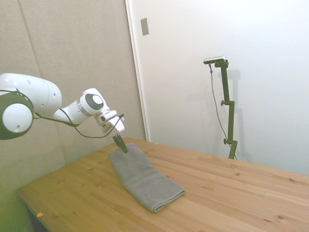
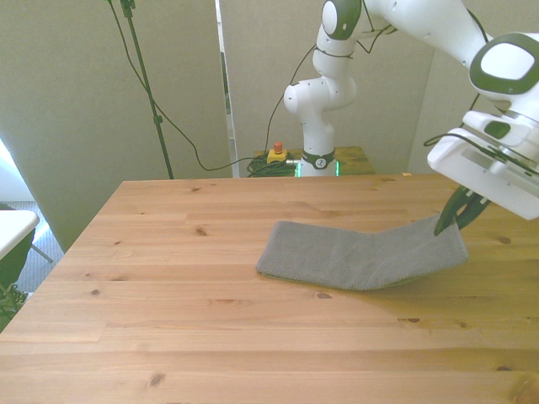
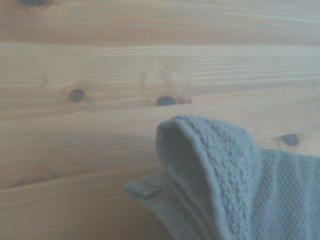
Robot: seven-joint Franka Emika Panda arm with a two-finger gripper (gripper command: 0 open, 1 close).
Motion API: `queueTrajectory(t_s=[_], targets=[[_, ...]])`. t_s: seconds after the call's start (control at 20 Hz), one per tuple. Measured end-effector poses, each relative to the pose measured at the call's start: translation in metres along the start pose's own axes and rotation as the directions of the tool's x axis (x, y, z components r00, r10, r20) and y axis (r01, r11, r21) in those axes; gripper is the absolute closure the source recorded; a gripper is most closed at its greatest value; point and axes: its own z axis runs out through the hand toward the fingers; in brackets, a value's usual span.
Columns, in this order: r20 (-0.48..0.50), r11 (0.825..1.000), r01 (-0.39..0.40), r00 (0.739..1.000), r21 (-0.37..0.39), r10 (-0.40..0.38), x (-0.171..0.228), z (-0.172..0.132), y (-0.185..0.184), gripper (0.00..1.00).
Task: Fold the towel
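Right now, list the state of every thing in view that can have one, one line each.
Plain grey cloth towel: lying as a long folded strip, one end lifted off the table in the gripper.
White arm's two-finger gripper: shut on the towel's raised end.
Wooden table: bears the rest of the towel.

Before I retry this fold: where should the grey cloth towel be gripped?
Grip the grey cloth towel at its short end on the front view's right, coming from above, where the gripper has pinched it. That end peels up; the rest lies flat.
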Motion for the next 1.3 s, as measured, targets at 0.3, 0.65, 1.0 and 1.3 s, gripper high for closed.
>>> queueTrajectory(t_s=[0.3,0.65,1.0,1.3], targets=[[0.027,0.995,-0.091,0.996,0.05,0.09,0.048,-0.001,0.068,1.0],[0.111,0.982,-0.137,0.986,0.127,0.123,0.103,0.009,0.116,1.0],[0.183,0.98,-0.144,0.976,0.139,0.118,0.138,0.024,0.158,1.0],[0.204,0.972,-0.179,0.968,0.151,0.146,0.154,0.032,0.2,1.0]])
